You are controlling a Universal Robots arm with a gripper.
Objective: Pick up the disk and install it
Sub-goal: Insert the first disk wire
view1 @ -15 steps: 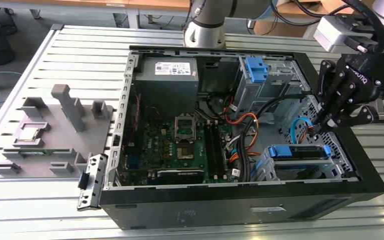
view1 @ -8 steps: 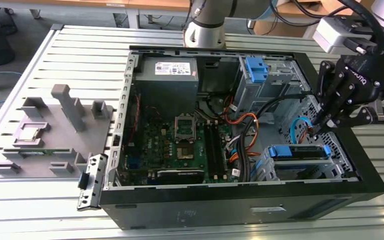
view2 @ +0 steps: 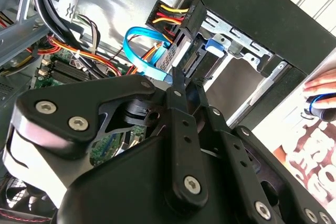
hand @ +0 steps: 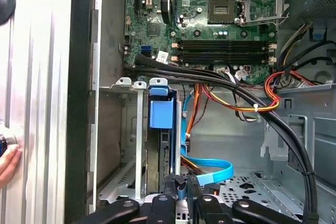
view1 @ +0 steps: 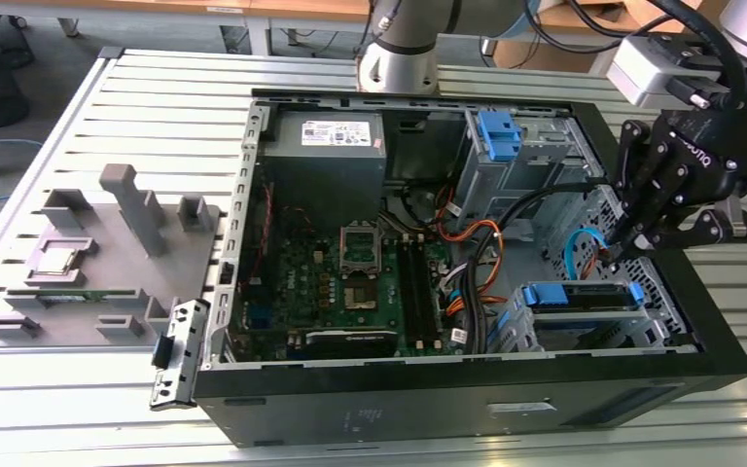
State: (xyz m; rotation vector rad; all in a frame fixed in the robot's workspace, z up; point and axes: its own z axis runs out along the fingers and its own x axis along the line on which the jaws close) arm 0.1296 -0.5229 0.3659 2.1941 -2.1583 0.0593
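Observation:
The disk [view1: 579,296] sits in the drive cage at the exterior view's right of the open computer case [view1: 478,389], its blue bracket facing up. In the first wrist view the disk [hand: 160,114] stands edge-on in its slot between metal rails. My gripper [view1: 621,255] hovers just above and behind the cage, over a light blue data cable [hand: 210,169]. Its black fingers are drawn together in both wrist views, gripper [view2: 190,82] and gripper [hand: 184,184], with the end of that cable held between them. They are apart from the disk.
Black, orange and yellow cables [hand: 236,93] cross beside the cage. A second blue bracket [view1: 497,131] sits in the upper bay. A grey fixture tray [view1: 101,263] with a small chip lies on the exterior view's left. A person's hand [hand: 8,163] rests outside the case wall.

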